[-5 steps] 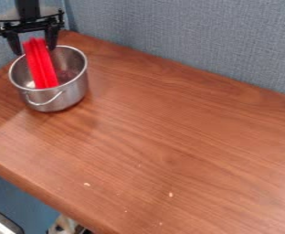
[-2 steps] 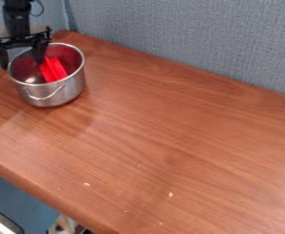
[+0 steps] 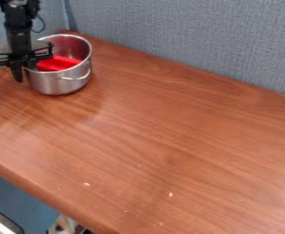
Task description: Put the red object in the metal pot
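1. My pincer (image 3: 23, 62) sits at the far left edge of the table (image 3: 170, 137), at the left wall of the metal pot (image 3: 59, 64). A second ago it hung above the pot with the jaws spread wide around the red object; now it is lower and at the pot's left side.

2. The jaws have come together to a narrow, nearly shut stance. The pot's left wall is between them (the picture is small and the dark fingers blur into one another, but I read this as a grip on the wall, not as shut on empty air).

3. The red object (image 3: 58, 64) lies inside the pot, a bright red patch on its floor, below the rim. A second ago it stood steeply on end in the pot, between my open fingers; now it looks to lie flatter and lower.

4. The pot itself has shifted: it stands a little further back and to the right on the table than it did a second ago. My pincer grips its left wall.

5. My judgement: the red thing is in the pot and free of me, so the task looks as good as done. What remains is to open the jaws and lift clear without knocking the pot, which stands close to the table's edge.
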Controlling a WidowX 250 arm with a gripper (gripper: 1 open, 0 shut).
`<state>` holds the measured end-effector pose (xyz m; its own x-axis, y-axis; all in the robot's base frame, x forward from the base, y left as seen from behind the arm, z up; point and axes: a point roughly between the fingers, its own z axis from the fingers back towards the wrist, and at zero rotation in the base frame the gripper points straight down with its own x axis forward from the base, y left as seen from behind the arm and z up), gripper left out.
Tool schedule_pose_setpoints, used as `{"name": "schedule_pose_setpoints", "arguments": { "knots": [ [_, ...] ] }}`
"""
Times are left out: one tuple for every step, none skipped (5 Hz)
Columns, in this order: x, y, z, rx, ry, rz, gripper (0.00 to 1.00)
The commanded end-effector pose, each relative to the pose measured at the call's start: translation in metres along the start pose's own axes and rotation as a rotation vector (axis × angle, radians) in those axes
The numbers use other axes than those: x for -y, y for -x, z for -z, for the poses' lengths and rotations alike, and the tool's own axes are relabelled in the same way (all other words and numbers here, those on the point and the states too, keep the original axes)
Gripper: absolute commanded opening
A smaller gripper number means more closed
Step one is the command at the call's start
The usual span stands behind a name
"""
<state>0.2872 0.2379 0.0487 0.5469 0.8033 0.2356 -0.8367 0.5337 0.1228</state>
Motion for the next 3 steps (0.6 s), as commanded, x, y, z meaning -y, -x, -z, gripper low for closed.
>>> {"name": "schedule_pose_setpoints", "arguments": {
  "knots": [
    [-0.007, 0.003, -0.016, 0.067, 0.032, 0.054, 0.00],
    [-0.012, 0.015, -0.008, 0.077, 0.039, 0.109, 0.00],
    [-0.003, 0.015, -0.009, 0.069, 0.026, 0.070, 1.00]
  ]
}}
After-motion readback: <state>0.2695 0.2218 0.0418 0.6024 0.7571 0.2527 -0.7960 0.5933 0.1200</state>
